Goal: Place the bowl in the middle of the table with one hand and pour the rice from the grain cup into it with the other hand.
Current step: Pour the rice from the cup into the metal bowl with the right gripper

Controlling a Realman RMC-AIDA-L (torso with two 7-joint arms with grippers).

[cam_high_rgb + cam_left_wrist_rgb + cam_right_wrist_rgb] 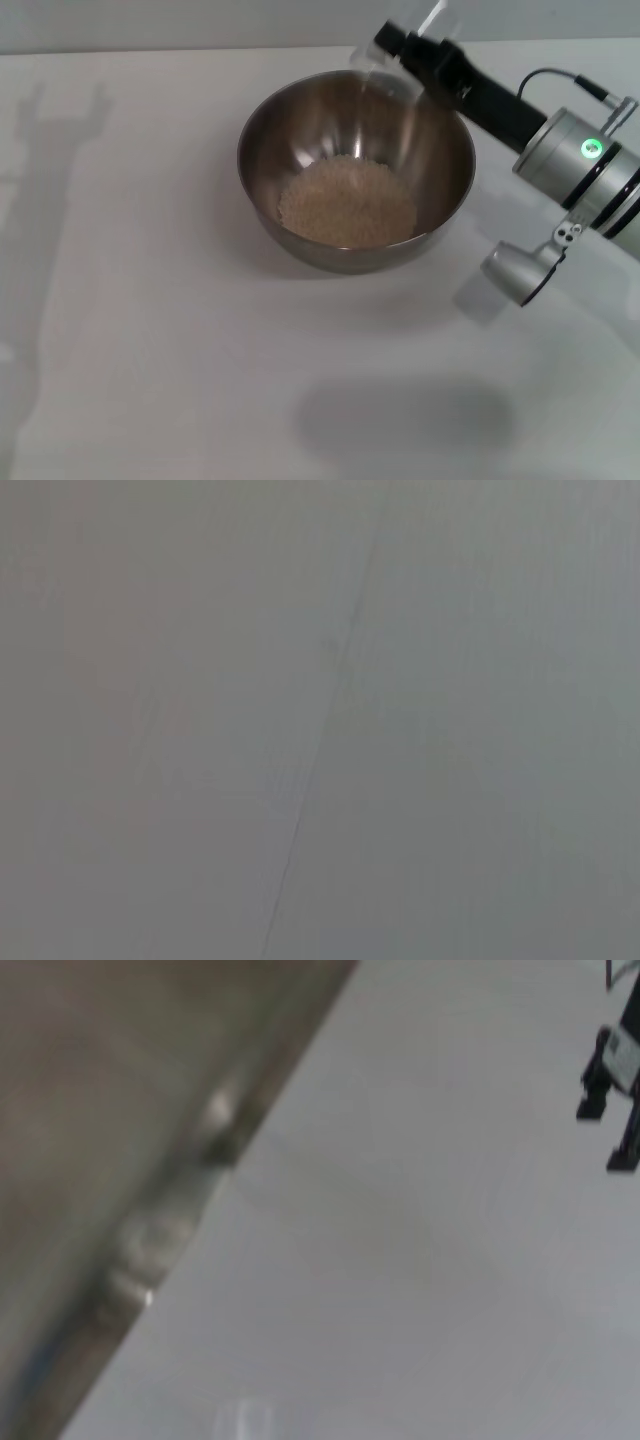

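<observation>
I had the right gripper (400, 45) clamped on the grain cup (395, 52), tipped mouth-down over the far rim of the bowl (440, 205). Rice (347, 200) lay directly below, mid-table (150, 330). Cup looked nearly empty. Left gripper was open.
</observation>
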